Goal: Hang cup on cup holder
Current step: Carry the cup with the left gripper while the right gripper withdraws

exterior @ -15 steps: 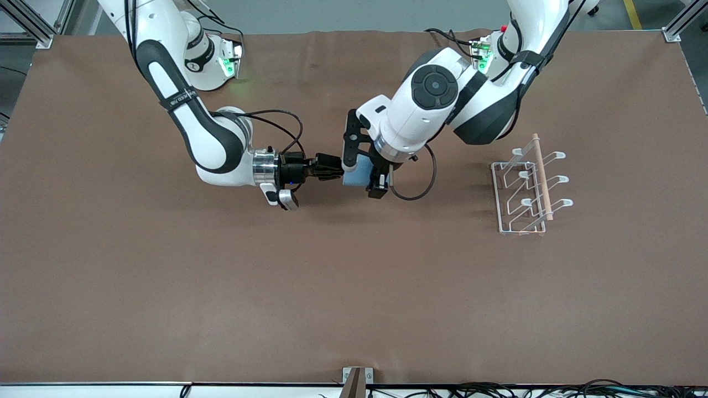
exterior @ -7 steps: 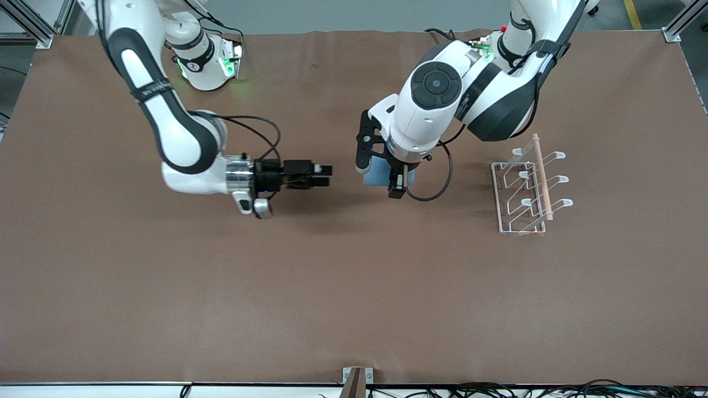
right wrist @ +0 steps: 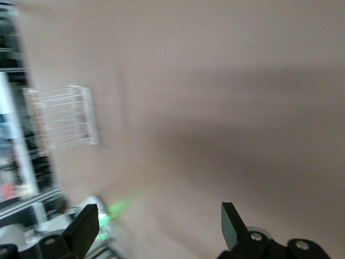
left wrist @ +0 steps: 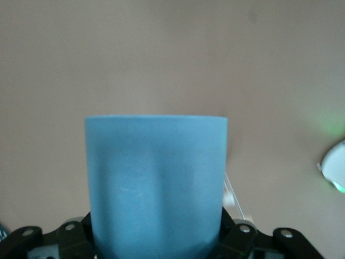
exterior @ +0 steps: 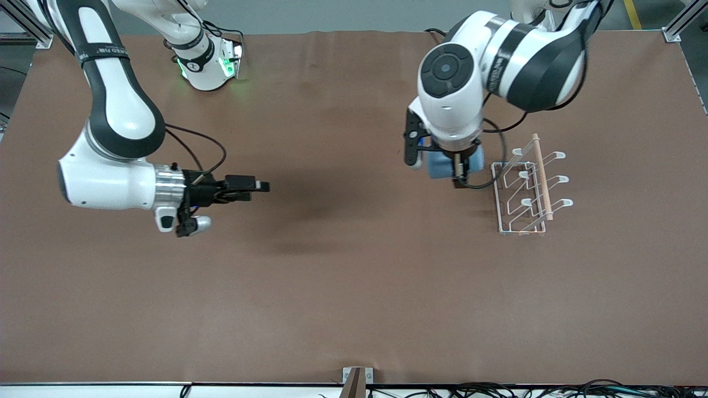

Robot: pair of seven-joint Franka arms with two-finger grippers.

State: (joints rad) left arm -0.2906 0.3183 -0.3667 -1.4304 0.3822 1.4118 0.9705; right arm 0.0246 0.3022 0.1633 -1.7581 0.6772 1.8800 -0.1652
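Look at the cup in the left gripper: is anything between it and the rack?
Nothing visible. The left gripper holds the cup just beside the rack, with only bare table between them. The right gripper moves away, open, over the table.

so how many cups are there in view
1: the cup, light blue, is held by the left gripper over the table beside the cup holder. None hang on it.

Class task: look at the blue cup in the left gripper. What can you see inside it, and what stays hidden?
Only the outer wall of the cup, held in the left gripper, shows. Its inside is hidden in both the front and left wrist views, so its contents cannot be told.
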